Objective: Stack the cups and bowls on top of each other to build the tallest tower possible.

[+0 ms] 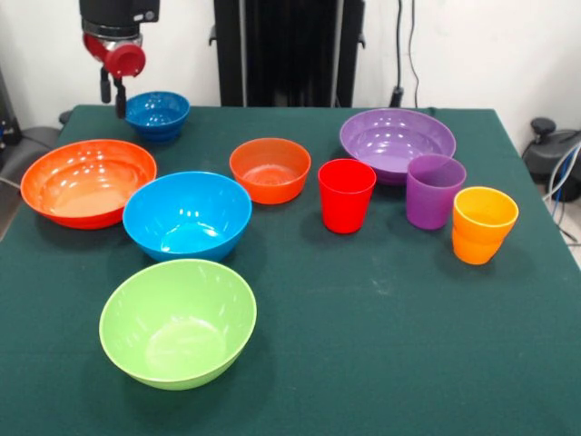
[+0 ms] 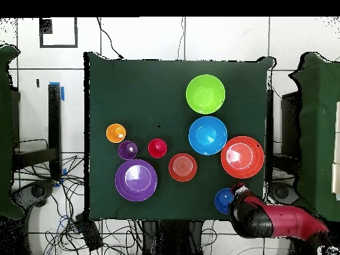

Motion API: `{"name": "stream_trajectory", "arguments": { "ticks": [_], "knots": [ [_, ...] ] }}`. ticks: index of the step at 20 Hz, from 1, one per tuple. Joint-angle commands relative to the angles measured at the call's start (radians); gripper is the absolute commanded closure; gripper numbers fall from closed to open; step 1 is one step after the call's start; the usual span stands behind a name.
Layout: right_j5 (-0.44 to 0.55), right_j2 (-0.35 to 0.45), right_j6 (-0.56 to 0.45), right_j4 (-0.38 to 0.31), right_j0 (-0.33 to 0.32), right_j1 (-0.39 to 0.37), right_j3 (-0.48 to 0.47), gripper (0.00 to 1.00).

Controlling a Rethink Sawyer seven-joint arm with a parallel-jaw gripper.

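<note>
A dark green tabletop [image 1: 381, 309] before a white wall carries 6 bowls [image 1: 188, 214] and 3 cups [image 1: 346, 195], all unstacked; the gripper [image 1: 113, 88] hangs upper left, and it is open.

1. Nothing is stacked: every piece stands upright and apart.
2. Bowls: lime green bowl [image 1: 178, 322] nearest, light blue bowl [image 1: 187, 214] behind it, orange-red bowl [image 1: 88, 182] left, small orange bowl [image 1: 270, 169] centre, dark blue bowl [image 1: 157, 115] far left, purple bowl [image 1: 397, 143] far right.
3. Cups on the right: red cup [image 1: 346, 195], purple cup [image 1: 435, 191], orange cup [image 1: 483, 224].
</note>
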Motion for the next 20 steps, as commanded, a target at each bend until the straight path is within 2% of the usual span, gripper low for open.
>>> {"name": "stream_trajectory", "arguments": {
  "ticks": [1, 8, 13, 20],
  "knots": [
    [0.078, 0.075, -0.126, 0.018, 0.042, 0.026, 0.01, 0.0],
    [0.074, 0.051, -0.061, 0.05, 0.066, 0.038, 0.007, 0.0],
    [0.094, 0.051, -0.012, 0.129, 0.075, 0.042, 0.014, 0.0],
    [0.093, 0.001, 0.005, 0.171, 0.133, 0.05, -0.006, 0.0]
  ]
}}
